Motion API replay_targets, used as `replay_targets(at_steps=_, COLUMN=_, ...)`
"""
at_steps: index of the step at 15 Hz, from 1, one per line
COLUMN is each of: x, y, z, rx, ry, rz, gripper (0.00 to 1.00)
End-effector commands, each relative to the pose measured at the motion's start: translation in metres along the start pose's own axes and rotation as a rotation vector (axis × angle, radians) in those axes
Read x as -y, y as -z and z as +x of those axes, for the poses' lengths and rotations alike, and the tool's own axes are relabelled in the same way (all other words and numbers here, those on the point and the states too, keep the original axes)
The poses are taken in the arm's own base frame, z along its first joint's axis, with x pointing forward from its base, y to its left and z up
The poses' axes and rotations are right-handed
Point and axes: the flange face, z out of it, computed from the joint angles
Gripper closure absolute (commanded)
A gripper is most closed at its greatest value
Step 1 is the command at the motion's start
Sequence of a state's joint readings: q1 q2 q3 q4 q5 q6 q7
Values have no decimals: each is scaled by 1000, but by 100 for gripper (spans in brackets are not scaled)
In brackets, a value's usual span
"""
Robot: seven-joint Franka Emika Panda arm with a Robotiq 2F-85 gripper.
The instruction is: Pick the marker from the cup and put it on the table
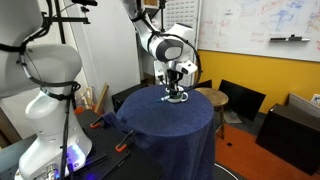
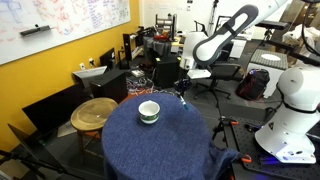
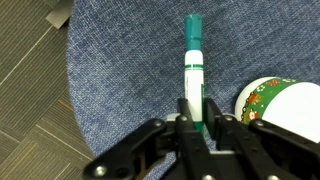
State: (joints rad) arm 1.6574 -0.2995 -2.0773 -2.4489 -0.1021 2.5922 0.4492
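Note:
In the wrist view my gripper point(image 3: 194, 118) is shut on the marker point(image 3: 193, 60), a teal-green and white pen pointing away from the camera over the table's navy cloth point(image 3: 110, 70). The cup point(image 3: 280, 105), white with a green patterned band, stands just to the right of the fingers. In both exterior views the gripper point(image 1: 176, 86) point(image 2: 183, 92) hangs over the round table point(image 1: 170, 130) point(image 2: 160, 150), beside the cup point(image 1: 178, 98) point(image 2: 148, 111). I cannot tell whether the marker touches the cloth.
A round wooden stool point(image 1: 212, 97) point(image 2: 95, 112) stands beside the table. A large white machine body point(image 1: 45, 100) point(image 2: 295, 100) is close on one side. Orange clamps point(image 1: 122, 148) grip the cloth. Black chairs and lab clutter ring the table.

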Motion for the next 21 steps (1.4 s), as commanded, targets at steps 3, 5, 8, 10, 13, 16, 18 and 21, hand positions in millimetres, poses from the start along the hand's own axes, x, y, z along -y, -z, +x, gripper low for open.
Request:
replay_targets(at_steps=3, x=9, y=-10, z=14, rx=31, ry=-8, rz=-16, gripper=54)
replay_targets(at_steps=5, x=10, y=-11, z=17, rx=37, ry=-4, rz=-16, gripper=47)
replay_targets(at_steps=8, x=14, y=-13, z=19, rx=50, ry=-4, rz=-20, gripper=25)
replay_targets(at_steps=10, x=15, y=-14, z=23, rx=52, ry=-2, rz=-17, gripper=10)
replay_targets(at_steps=13, x=19, y=-13, z=25, rx=56, ry=1, rz=-14, gripper=0)
replay_targets(at_steps=16, x=22, y=-11, z=26, rx=54, ry=4, rz=-15, gripper=0)
replay_targets(at_steps=18, x=24, y=-10, z=27, rx=48, ry=4, rz=-15, gripper=0)
replay_targets(at_steps=21, x=18, y=-10, z=22, rx=40, ry=27, rz=11, gripper=0)
